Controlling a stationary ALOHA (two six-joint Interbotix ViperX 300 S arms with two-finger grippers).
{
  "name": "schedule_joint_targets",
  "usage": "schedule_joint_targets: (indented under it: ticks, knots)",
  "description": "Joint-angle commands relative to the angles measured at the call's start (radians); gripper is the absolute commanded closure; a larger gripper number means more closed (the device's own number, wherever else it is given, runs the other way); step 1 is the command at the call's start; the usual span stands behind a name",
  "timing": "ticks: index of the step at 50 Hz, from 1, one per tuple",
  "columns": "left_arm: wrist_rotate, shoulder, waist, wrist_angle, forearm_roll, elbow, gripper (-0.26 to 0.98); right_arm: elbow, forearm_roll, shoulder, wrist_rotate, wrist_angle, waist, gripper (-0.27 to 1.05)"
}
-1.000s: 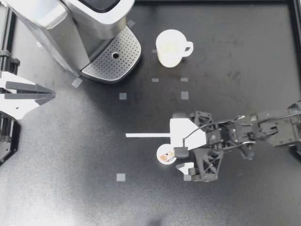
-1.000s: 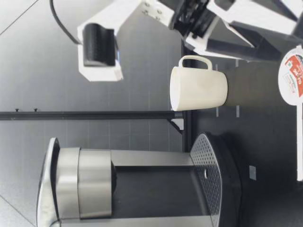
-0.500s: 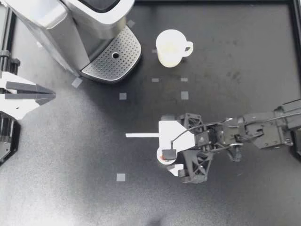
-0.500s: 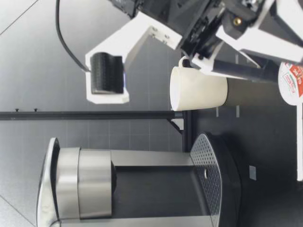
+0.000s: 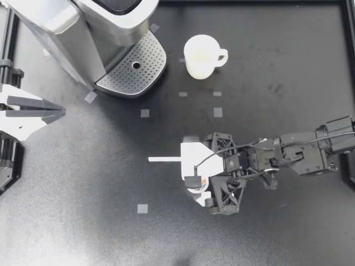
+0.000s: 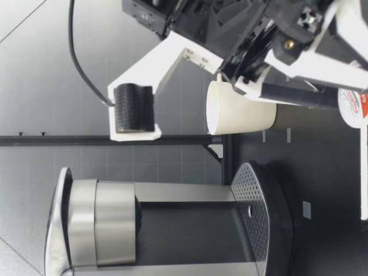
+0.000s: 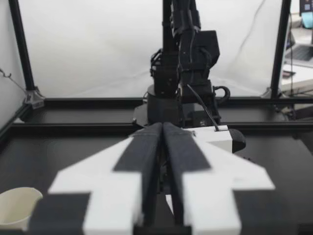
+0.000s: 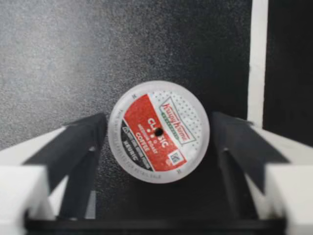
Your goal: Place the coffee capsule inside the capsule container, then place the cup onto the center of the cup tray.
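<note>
The coffee capsule (image 5: 195,190) lies flat on the black table, mostly hidden under my right gripper (image 5: 198,189). In the right wrist view the capsule (image 8: 159,131) shows its red-and-white foil lid between the fingers of the right gripper (image 8: 159,147). One finger is at the lid's rim and the other (image 8: 234,147) stands a little off it, so the gripper is open. The white cup (image 5: 201,55) stands upright beside the machine's perforated cup tray (image 5: 133,66). My left gripper (image 5: 55,112) rests shut at the table's left edge, holding nothing.
The silver coffee machine (image 5: 72,25) fills the far left corner. A white tape strip (image 5: 165,159) lies beside the capsule, and small grey tape squares (image 5: 142,209) dot the table. A black frame rail (image 5: 348,33) borders the right side.
My right gripper has moved left and come down over the capsule, and its fingers have drawn closer together around it. The left arm, cup and machine have not moved.
</note>
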Motion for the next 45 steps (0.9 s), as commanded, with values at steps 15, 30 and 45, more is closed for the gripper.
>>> schedule_joint_targets:
  ticks: [15,30,45]
  knots:
    - [-0.009,0.026,0.003,0.018,0.002,-0.026,0.57,-0.025,0.002,-0.049,0.012,-0.006,-0.006,0.22]
    - [-0.018,0.183,0.04,0.209,-0.002,-0.183,0.57,0.067,0.021,-0.218,0.025,-0.137,-0.008,0.22]
    - [-0.021,0.368,0.133,0.571,0.003,-0.451,0.57,0.279,0.032,-0.38,0.11,-0.523,-0.008,0.22]
